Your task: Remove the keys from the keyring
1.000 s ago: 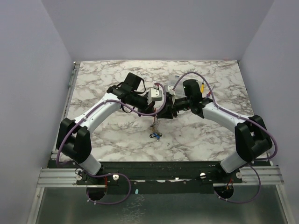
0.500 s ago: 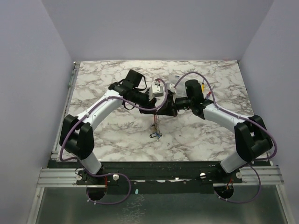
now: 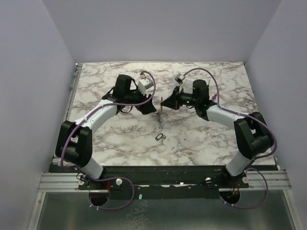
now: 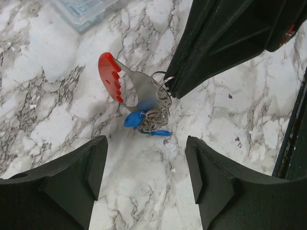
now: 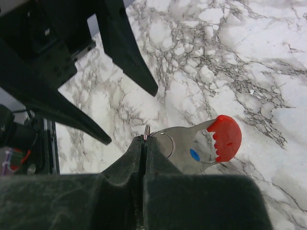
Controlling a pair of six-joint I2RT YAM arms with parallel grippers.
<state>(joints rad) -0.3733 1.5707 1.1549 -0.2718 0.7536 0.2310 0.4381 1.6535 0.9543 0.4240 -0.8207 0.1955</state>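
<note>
Tiny silvery, blue-headed keys (image 4: 137, 120) hang unremoved on the wire keyring (image 4: 163, 84) pinched by the closed right hand (image 5: 144, 142); the left hand (image 4: 145, 151) gapes empty.

The marble table (image 3: 120, 139) is seen whole by the top camera, which is set high behind the arm bases (image 3: 95, 168) and tilted down and forward. From the left wrist, the tabletop is viewed closely, downward between the fingers (image 4: 62, 177) of the left gripper (image 4: 146, 163). From the right wrist, it is viewed closely along the right gripper (image 5: 145, 139). The keyring (image 4: 160, 86) and its red-tipped tag (image 4: 122, 81) are shared by both wrist views, from opposite sides.
</note>
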